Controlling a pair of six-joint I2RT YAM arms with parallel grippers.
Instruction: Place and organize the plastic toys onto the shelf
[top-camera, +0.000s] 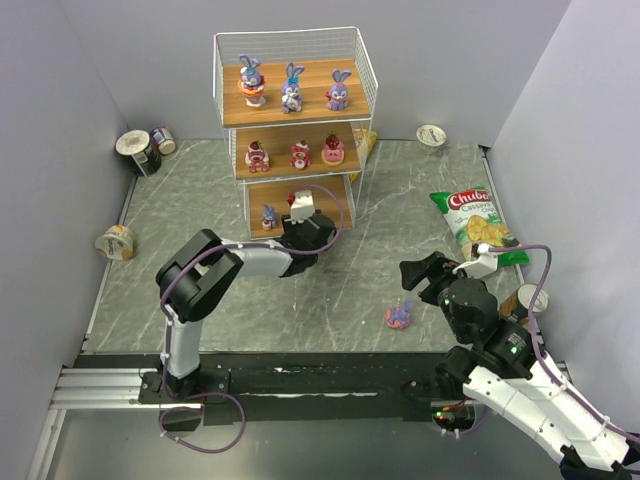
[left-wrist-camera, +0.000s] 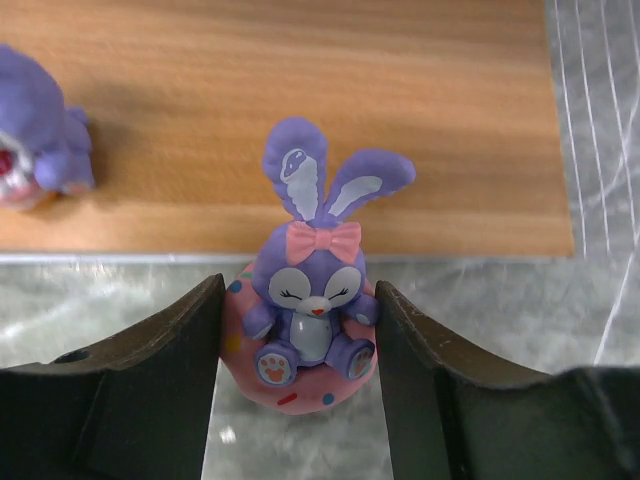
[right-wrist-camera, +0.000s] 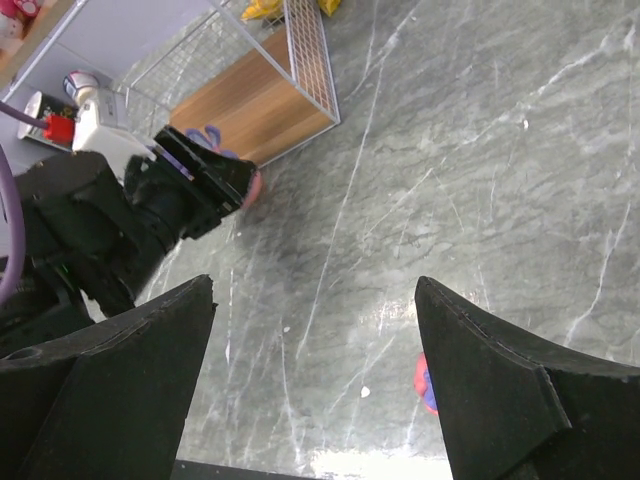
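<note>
Held toy: a purple bunny (left-wrist-camera: 312, 300) with a pink bow, seated on a speckled pink base, at the near edge of the shelf's bottom board (left-wrist-camera: 300, 100), base on the bench side of the lip
Left gripper (left-wrist-camera: 299, 287): pinching that bunny, one jaw pressed to each side of the pink base, ears standing free above
Right gripper (right-wrist-camera: 315, 300): spread wide, holding nothing, hanging over the bench (top-camera: 330, 290) on the right
Loose toy (top-camera: 398, 316): a small pink and purple figure on the bench, just left of the right gripper
Shelf (top-camera: 296, 118): three bunnies on the top tier, three pink-red figures on the middle tier, one small purple figure (top-camera: 268, 217) at the left of the bottom tier
Likely feel: light, rigid moulded plastic, probably glossy and a little slippery
Weak spots: the two thin ears look easiest to bend or snag on the wire
Best hold: low on the round base, its widest and sturdiest part, as now; a gentle squeeze should do
Risk: the rounded base may roll or twist between flat jaws if tilted
</note>
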